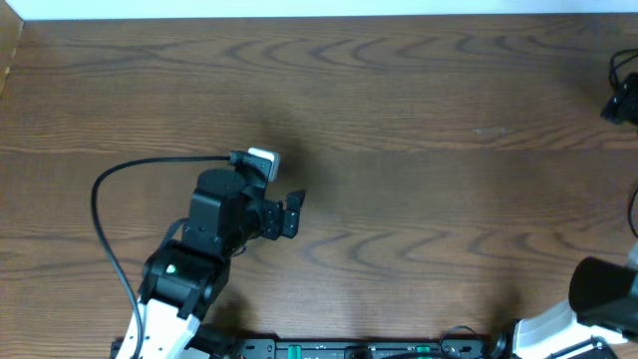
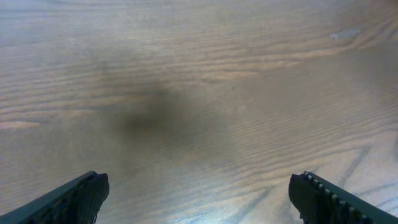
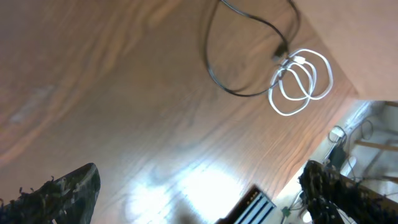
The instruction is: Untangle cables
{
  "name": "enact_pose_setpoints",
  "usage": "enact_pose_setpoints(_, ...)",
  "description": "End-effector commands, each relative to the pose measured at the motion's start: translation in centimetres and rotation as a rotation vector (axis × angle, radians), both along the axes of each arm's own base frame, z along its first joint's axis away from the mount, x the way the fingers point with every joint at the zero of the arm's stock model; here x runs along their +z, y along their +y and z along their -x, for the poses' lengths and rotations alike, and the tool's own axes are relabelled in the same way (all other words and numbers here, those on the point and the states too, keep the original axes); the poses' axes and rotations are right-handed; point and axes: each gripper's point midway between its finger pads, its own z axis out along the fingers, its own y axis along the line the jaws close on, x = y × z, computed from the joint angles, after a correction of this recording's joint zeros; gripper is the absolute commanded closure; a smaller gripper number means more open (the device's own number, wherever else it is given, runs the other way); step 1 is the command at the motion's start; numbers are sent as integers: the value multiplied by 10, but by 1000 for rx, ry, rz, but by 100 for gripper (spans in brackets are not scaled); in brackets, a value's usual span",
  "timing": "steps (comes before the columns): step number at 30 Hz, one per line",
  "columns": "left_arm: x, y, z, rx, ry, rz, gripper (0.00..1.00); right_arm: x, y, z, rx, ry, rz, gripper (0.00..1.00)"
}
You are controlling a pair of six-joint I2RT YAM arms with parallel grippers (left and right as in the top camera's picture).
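Black cable [image 3: 239, 94] loop meets white cable [image 3: 287, 114] coil (at plug ends) on table [image 3: 93, 93]; hand [image 3: 199, 199] spread wide

Left arm [image 1: 214, 224] black over white — green light [image 1: 171, 269], looped black cable [image 1: 97, 204], ridged fingers [image 2: 329, 200]

My worktop [image 1: 419, 120] reads as brown wood, smooth, its grain plain, with a glossy glare near the white cable [image 3: 303, 81]. That cable looks like slick plastic, and the black cable [image 3: 208, 56] beside it looks duller. The left jaws have matt black, ridged pads [image 2: 329, 199].
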Motion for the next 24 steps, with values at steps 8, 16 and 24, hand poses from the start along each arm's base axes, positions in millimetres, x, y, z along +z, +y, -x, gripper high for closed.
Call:
enact_pose_setpoints(8,14,9,6,25,-43,-10,2,25,2,60,-98,-99,121,1)
enact_pose_setpoints(16,11,10,9,25,-28,-16,2,15,14,81,-59,-161,112,1)
enact_pose_setpoints(24,12,17,4,64,-42,-39,2,-18,40,80,126,-280,51,1)
